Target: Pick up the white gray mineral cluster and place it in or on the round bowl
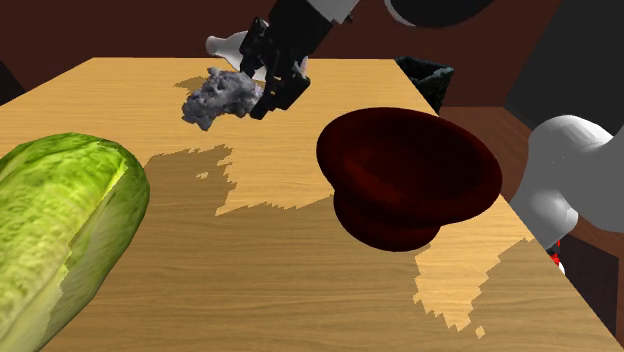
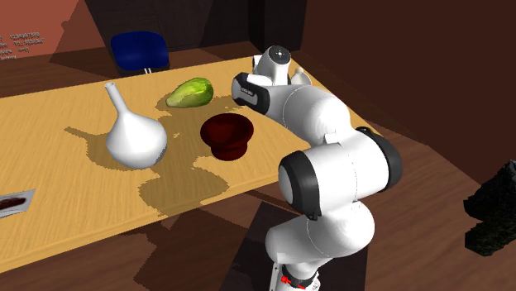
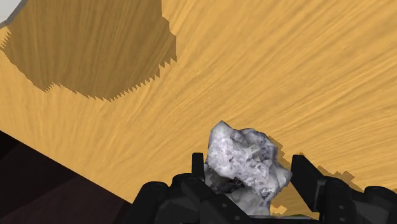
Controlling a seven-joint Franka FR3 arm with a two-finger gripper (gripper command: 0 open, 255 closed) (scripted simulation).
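The white-grey mineral cluster (image 1: 215, 97) hangs a little above the far part of the wooden table (image 1: 300, 300), with its shadow on the wood below. My black gripper (image 1: 258, 100) is shut on it from the shoulder view's right. In the wrist view the lumpy cluster (image 3: 245, 162) sits clasped inside my gripper (image 3: 249, 170), one finger on each side. The round bowl (image 1: 345, 150) is dark red, stands on a foot, and lies nearer the stand, to the shoulder view's right of the cluster. In the second exterior view the bowl (image 2: 226, 132) stands near the table's front, beside the arm.
A big green lettuce (image 1: 60, 230) lies at the shoulder view's near left. A white long-necked vase (image 2: 132, 136) stands on the table, and behind my gripper another white bottle's neck shows. A black bin (image 1: 425, 75) stands beyond the table edge. A blue chair (image 2: 139, 50) stands behind the table.
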